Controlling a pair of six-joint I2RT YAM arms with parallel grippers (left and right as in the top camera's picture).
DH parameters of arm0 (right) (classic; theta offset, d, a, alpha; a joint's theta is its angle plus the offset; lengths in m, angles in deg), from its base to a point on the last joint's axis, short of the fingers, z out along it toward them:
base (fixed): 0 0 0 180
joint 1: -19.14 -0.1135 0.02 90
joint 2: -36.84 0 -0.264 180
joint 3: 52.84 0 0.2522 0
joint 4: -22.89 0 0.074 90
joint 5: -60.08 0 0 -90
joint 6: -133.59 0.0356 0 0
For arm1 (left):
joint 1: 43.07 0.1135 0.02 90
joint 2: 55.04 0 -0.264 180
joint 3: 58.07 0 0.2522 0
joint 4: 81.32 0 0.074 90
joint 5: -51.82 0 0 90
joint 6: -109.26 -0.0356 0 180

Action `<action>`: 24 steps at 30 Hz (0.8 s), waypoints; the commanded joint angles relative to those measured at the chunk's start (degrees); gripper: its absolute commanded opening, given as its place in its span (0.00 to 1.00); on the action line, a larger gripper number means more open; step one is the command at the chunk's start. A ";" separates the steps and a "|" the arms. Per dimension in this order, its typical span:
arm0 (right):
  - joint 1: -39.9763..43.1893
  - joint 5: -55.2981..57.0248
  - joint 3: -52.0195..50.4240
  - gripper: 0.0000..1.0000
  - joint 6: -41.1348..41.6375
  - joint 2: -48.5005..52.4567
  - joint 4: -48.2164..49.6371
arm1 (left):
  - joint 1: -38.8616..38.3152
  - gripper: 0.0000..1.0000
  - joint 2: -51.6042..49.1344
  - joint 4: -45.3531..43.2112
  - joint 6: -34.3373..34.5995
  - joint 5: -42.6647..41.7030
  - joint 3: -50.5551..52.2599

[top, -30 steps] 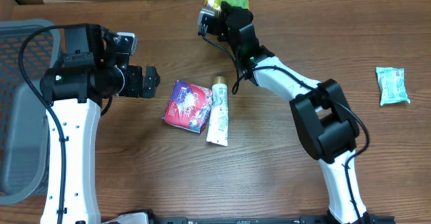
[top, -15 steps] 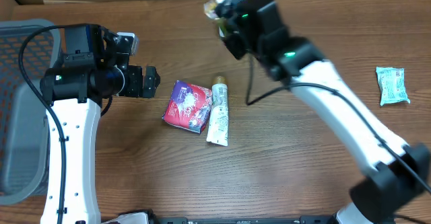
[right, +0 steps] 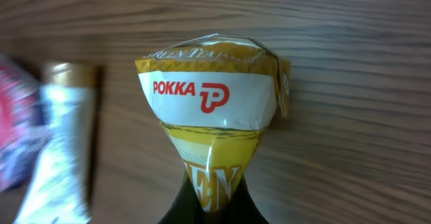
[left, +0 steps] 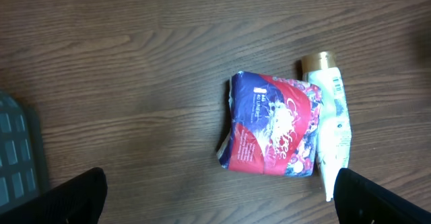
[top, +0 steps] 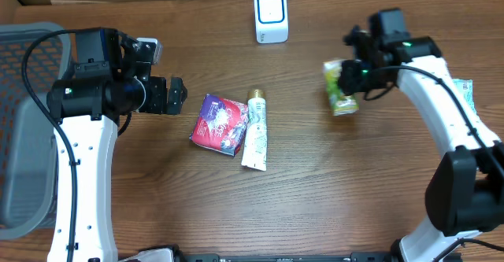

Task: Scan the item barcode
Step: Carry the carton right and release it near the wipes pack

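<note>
Since a second ago our right gripper (top: 356,75) has carried the drink carton (top: 340,89) away from the scanner (top: 271,16), now uncovered, toward the right of the table (top: 315,183). It grips the carton, whose long axis runs roughly far-to-near, slightly slanted. Our left gripper (top: 172,95) hasn't moved, jaws wide apart.
</note>
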State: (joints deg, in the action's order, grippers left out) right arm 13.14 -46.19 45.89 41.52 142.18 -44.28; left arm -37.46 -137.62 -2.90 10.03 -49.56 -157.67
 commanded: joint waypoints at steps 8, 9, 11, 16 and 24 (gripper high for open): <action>15.26 -0.72 -12.17 0.04 11.06 1.51 11.76 | -0.37 0.99 -0.02 -0.20 -1.07 -0.46 -0.13; 16.48 -0.70 -12.96 0.04 12.07 1.51 12.39 | -0.37 1.00 -0.02 -0.20 -1.05 -0.46 -0.13; 18.38 0.02 -13.88 0.04 13.40 1.51 13.14 | -0.37 1.00 -0.02 -0.20 -1.05 -0.46 -0.13; 22.05 2.32 -14.51 0.04 16.06 1.51 14.82 | -0.37 1.00 -0.02 -0.20 -1.05 -0.46 -0.13; 25.94 6.80 -14.45 0.36 20.44 1.51 15.04 | -0.37 1.00 -0.02 -0.20 -1.05 -0.46 -0.13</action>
State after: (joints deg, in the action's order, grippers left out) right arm 38.10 -41.51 31.90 59.84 144.48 -29.44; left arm -37.46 -137.62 -2.87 10.03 -49.56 -157.67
